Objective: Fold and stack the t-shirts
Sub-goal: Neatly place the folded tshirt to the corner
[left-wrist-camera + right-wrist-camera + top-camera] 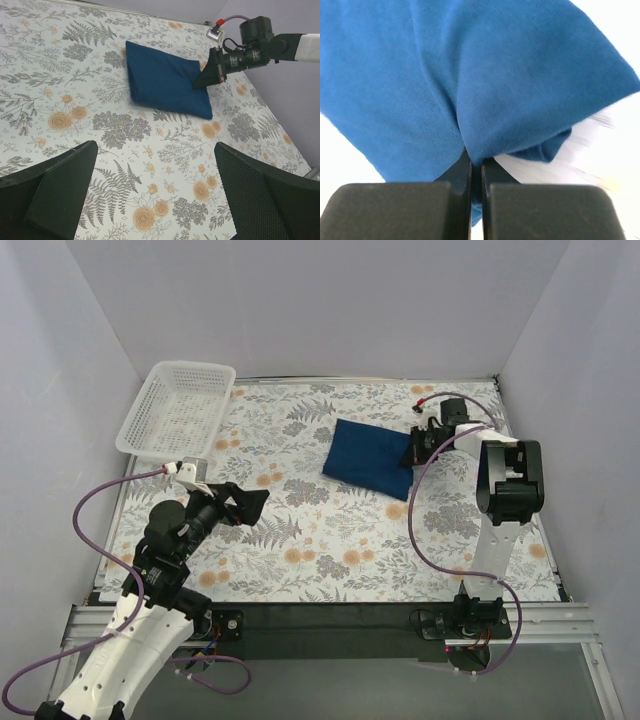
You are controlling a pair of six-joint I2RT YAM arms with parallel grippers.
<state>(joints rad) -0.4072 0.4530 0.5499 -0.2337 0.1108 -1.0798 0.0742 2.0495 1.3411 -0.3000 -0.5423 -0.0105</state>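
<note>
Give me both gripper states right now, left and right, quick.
Left gripper: open, holding nothing.
Right gripper: shut, pinching an edge of the blue t-shirt.

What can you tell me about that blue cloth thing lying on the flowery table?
It is a dark blue t-shirt, soft knit cotton by the look of it, folded into a compact, roughly rectangular packet with no sleeves or print showing. It lies flat on the floral tablecloth, right of centre toward the far side, slightly skewed. The right gripper is shut on its right edge, pinching a fold of fabric; nothing else touches it.
</note>
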